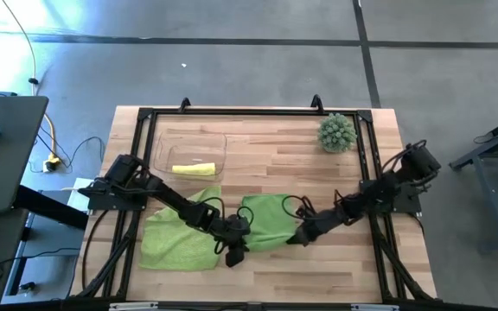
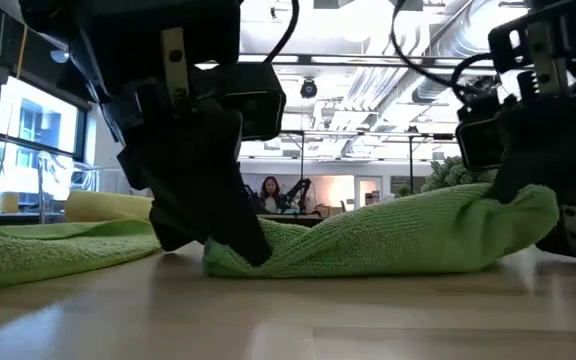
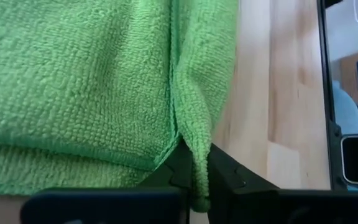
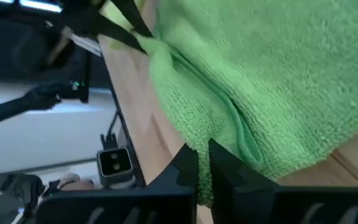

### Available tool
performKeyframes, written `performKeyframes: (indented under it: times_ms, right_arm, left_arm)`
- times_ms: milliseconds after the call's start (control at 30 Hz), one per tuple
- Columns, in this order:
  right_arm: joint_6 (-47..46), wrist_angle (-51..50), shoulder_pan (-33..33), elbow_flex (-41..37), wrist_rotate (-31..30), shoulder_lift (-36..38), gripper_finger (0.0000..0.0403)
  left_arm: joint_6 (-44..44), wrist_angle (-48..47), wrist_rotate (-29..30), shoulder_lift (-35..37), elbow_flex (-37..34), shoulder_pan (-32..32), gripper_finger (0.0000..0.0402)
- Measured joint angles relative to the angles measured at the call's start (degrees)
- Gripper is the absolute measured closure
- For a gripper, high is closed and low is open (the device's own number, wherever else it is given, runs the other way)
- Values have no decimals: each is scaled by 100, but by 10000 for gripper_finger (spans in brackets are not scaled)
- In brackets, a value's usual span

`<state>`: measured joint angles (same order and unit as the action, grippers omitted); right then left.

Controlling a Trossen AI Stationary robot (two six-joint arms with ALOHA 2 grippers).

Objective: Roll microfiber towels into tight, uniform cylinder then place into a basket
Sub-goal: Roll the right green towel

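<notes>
No labels or writing readable anywhere; the counter (image 1: 318,173) is pale wood planks with a black frame round it, grey floor outside, and the low view looks into a bright room with ceiling ducts and a person (image 2: 269,192) seated far back. Mid-counter lies a fuzzy lime towel (image 1: 264,221), bunched; left hand (image 1: 234,251) pinches its near left edge, right hand (image 1: 296,238) is clenched on its right edge. A second lime towel (image 1: 175,238) lies flat just left; a yellow towel (image 1: 192,169), rolled, sits in the clear basket (image 1: 164,147); spiky plant (image 1: 336,133) at the far right.
</notes>
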<state>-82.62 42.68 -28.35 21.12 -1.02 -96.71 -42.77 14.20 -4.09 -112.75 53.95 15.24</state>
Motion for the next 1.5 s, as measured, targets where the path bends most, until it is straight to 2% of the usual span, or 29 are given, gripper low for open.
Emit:
performKeyframes:
  times_ms: [200, 433, 600, 833, 967, 1100, 1333, 1500]
  right_arm:
    - [-94, -1071, 256, 348, 832, 7, 403]
    - [-32, -1993, 444, 674, 1342, 3, 403]
    - [-55, -2577, 451, 830, 1354, 2, 403]
    - [-93, -2586, 449, 837, 1343, 2, 403]
    - [-73, -2573, 473, 837, 1319, 2, 403]
    - [71, -2538, 533, 833, 1301, 2, 403]
    - [209, -2502, 580, 824, 1219, 0, 403]
    - [305, -2497, 580, 824, 1212, 0, 403]
  left_arm:
    - [-13, 7, 23, 4, 4, -56, 360]
    - [280, 20, 43, 4, 9, -56, 365]
    - [1433, -59, 294, 212, 9, -60, 350]
    - [3066, -1091, 754, 951, 109, -11, 291]
    - [4193, -826, 823, 1153, 152, 211, 260]
    - [5305, -435, 960, 948, 149, 472, 245]
    - [5648, -152, 1781, 420, 149, 497, 243]
    - [5647, 15, 1839, 186, 156, 501, 243]
